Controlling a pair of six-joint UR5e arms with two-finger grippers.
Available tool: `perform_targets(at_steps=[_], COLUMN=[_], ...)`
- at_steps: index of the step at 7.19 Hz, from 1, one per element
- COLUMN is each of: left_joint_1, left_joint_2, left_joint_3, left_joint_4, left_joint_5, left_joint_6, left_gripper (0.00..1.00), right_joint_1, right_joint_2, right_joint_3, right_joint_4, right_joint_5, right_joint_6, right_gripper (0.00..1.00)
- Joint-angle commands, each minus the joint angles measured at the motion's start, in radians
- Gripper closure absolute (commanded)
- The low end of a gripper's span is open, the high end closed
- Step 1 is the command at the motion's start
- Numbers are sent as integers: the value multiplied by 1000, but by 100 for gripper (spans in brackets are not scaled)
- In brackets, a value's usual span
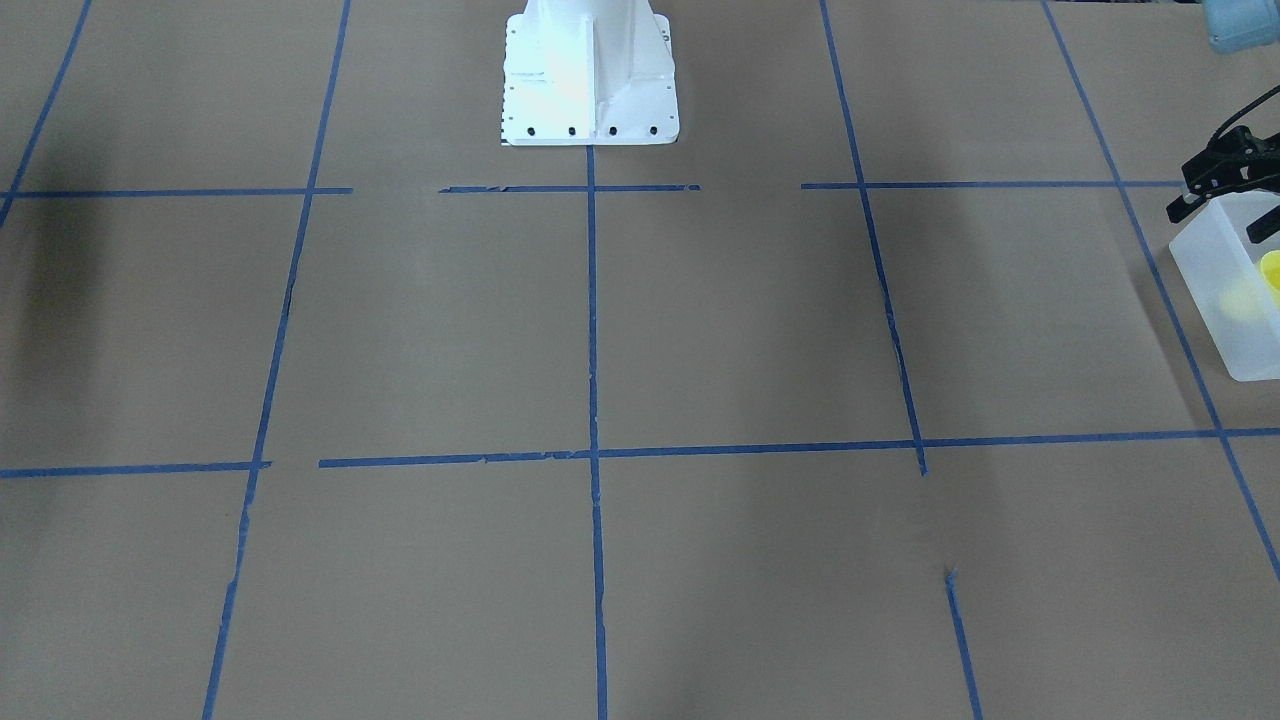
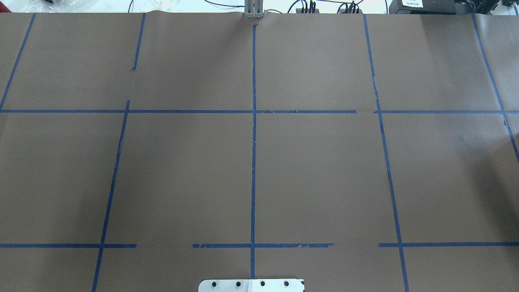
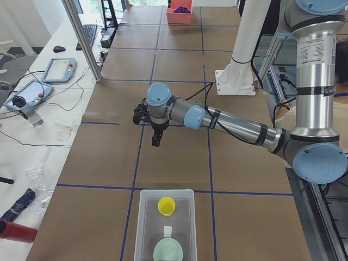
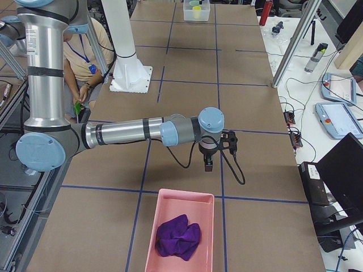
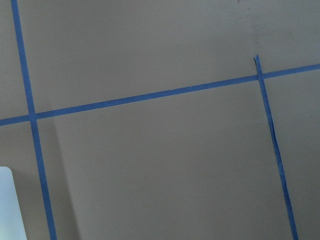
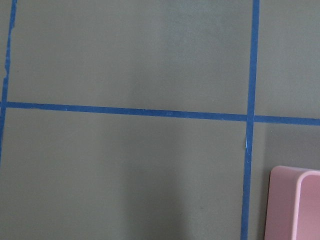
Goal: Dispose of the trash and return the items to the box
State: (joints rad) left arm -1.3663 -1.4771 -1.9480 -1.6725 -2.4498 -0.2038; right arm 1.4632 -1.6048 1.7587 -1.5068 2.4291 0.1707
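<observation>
Yellow cup (image 3: pixel 166 205) sits upright inside the box (image 3: pixel 145 228), mouth up, at the end toward the counter's middle. Green bowl (image 3: pixel 168 251) is in the same box at the other end, apart from the cup, w/ a small white scrap (image 3: pixel 167 231) lying btw them. The box stands at the counter's (image 2: pixel 316 170) far end on the robot's left side. Only one corner of it shows in the front view, at the right edge, & the left wrist cam catches a sliver of its white wall.

Left pincer (image 1: pixel 1220 220) hangs above the counter, near the box but not in it. It points down & is cut by the front view's edge. Its two black fingers (image 1: pixel 1180 205) stand apart w/ nothing btw them.

Right pincer (image 4: pixel 207 165) hangs over the counter near the opposite end, pointing down. It shows only in the side view, & it's spread open. Just beyond it toward that end is a pink tray (image 4: pixel 170 198) holding a crumpled purple cloth (image 4: pixel 178 237). The tray's corner also shows in the right wrist cam.

Counter is covered in brown paper marked w/ blue tape (image 2: pixel 253 162) in a grid. White robot base (image 1: pixel 590 75) is bolted at the mid rear edge.
</observation>
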Motion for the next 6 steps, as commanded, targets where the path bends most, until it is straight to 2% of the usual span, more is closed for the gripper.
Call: perform_targets(at_steps=[1,6], left_joint_1=[0,-7], left_joint_2=[6,8], left_joint_3=[26,24], left_joint_4=[-42,-84], left_joint_5=[0,0], left_joint_6=[-5,0], left_gripper=[0,0], right_joint_1=[-13,-37], right_joint_2=[2,3], right_joint_3=[2,-8], right_joint_4=[-9,-25], right_joint_5=[4,4], right_joint_6=[-25,-82], right_gripper=[0,0])
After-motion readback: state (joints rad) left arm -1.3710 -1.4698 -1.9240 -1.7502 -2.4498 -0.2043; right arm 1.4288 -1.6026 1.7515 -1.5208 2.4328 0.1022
